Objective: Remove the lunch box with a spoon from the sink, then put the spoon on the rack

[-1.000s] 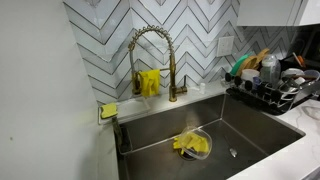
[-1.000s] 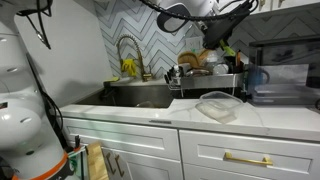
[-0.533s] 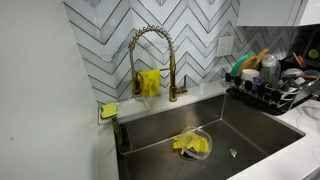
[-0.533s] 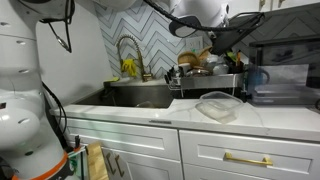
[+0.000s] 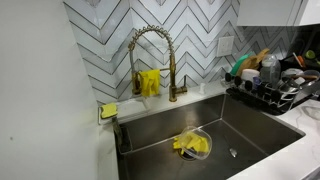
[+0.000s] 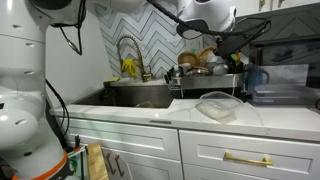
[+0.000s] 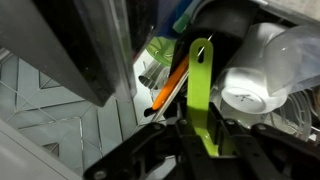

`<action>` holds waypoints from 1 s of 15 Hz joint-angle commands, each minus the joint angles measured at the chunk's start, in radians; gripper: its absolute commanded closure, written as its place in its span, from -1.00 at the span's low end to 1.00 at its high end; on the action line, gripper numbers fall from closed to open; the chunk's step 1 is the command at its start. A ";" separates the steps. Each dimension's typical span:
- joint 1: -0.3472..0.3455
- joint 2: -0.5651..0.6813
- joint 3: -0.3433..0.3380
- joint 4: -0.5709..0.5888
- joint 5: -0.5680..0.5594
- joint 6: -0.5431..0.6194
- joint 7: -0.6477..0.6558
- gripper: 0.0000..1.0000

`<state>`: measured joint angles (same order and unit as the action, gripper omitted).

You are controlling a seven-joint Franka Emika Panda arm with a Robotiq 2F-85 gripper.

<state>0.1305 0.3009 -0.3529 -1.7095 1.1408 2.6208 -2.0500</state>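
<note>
In the wrist view my gripper [image 7: 205, 142] is shut on the flat handle of a lime-green spoon [image 7: 203, 85], which sticks out over the dish rack's contents. In an exterior view my gripper [image 6: 233, 42] hangs above the dish rack [image 6: 205, 78] at the back of the counter. A clear lunch box [image 6: 217, 105] lies on the white counter in front of the rack. In an exterior view a clear container with something yellow in it [image 5: 192, 145] lies on the floor of the sink [image 5: 250, 125]; the arm is out of that view.
The rack [image 5: 275, 95] holds bottles, bowls and utensils; a white cup [image 7: 255, 85] and an orange utensil [image 7: 170, 85] lie right under the spoon. A brass faucet [image 5: 150, 55] stands behind the sink, a yellow sponge [image 5: 108, 110] at its corner.
The arm has swung to the right and lowered over the dish rack with the spoon. The spoon has come into the sink view at its right edge.
</note>
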 commanded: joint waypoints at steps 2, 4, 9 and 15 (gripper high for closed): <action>-0.020 0.036 0.011 0.041 0.046 -0.044 -0.008 0.89; -0.023 0.041 0.013 0.048 0.055 -0.059 -0.004 0.89; -0.014 0.032 -0.002 0.043 0.021 -0.049 0.023 -0.21; -0.107 -0.039 0.124 -0.004 -0.171 0.000 0.188 -1.00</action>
<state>0.0772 0.3181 -0.2983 -1.6647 1.1085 2.5971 -1.9860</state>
